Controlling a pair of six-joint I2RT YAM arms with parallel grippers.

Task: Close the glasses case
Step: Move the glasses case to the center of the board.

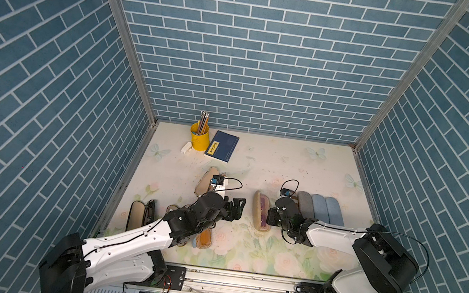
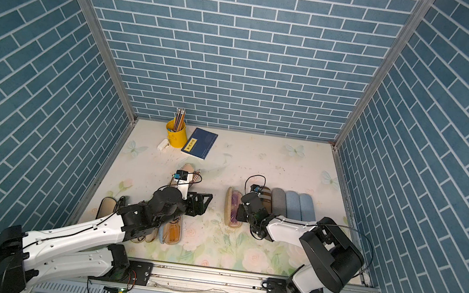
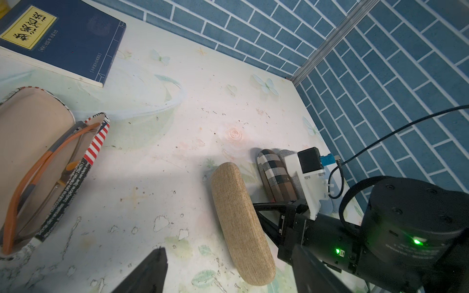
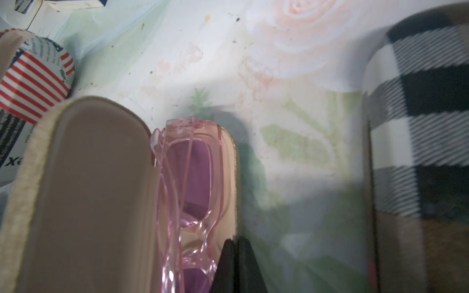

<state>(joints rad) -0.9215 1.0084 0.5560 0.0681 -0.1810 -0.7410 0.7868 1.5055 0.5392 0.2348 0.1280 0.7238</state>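
The left fingers (image 1: 237, 210) are hovering wide open and empty above the floral table (image 1: 301, 168), near the beige woven-fabric glasses case (image 1: 256, 210). That case is lying open mid-table, lid raised, with translucent pink glasses (image 4: 193, 177) inside. The right fingers (image 4: 236, 243) are pinching its base rim. The next move is opening the right fingers to let go of the rim.

Glasses (image 4: 187, 175) lie in the open case (image 1: 256, 208), left of four closed cases (image 1: 319, 209).
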